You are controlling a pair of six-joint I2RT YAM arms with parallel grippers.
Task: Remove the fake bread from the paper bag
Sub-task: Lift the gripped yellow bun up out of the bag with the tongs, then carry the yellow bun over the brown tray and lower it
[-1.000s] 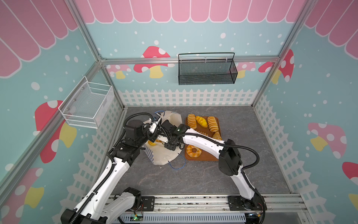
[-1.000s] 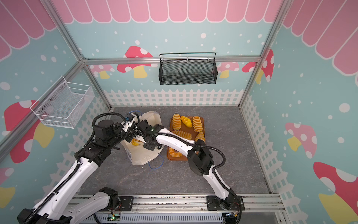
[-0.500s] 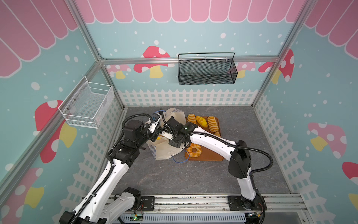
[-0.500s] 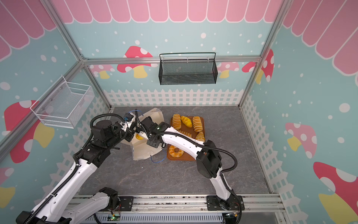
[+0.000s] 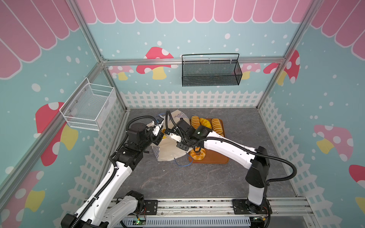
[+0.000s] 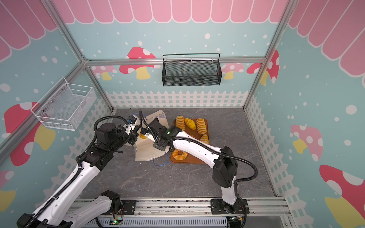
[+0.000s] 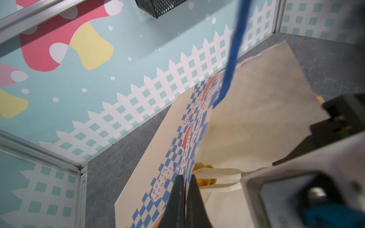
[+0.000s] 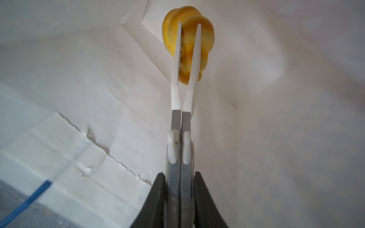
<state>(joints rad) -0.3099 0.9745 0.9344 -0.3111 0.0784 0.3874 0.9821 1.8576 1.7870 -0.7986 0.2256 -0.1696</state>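
Reaching deep into the bag (image 5: 169, 152), the right gripper (image 8: 189, 25) has just finished its squeeze: jaws that stood a little wider 1 second ago are now almost shut, the 2 white fingertips pinching a yellow pastry (image 8: 207, 37) that lies against a folded corner of the bag's base. Over that same second the arm's elbow has swung further right in both top views, while the bag itself has shifted and changed shape. The left gripper (image 7: 186, 180) stays clamped fully shut on the checkered rim, keeping the mouth lifted and open.

The grasp looks made, so the step in hand turns from catching to withdrawing. 6 pieces already sit on the tray (image 5: 215, 160), among them the doughnut (image 5: 197, 156), just beside the bag. The right wrist view shows no other bread inside, though part of the bag's interior is hidden, so I cannot tell whether this is the last
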